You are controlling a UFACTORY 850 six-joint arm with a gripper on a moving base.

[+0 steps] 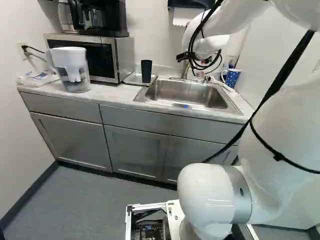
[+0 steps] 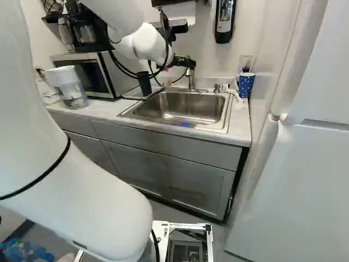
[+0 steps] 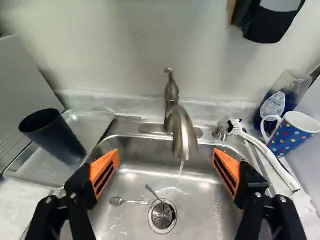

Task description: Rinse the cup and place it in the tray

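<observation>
Reaching above the sink [image 3: 207, 200] with a released claw [image 2: 188, 63], its 2 orange pads [image 3: 106, 167] spread well apart. Can see the dark cup [image 3: 52, 136] standing in the tray [image 3: 95, 125], beside the sink. Can also see a thin stream of water [image 3: 181, 170] falling from the faucet [image 3: 184, 132], and a spotted mug [image 3: 289, 136] on the counter [image 3: 306, 199] across from the tray.
</observation>
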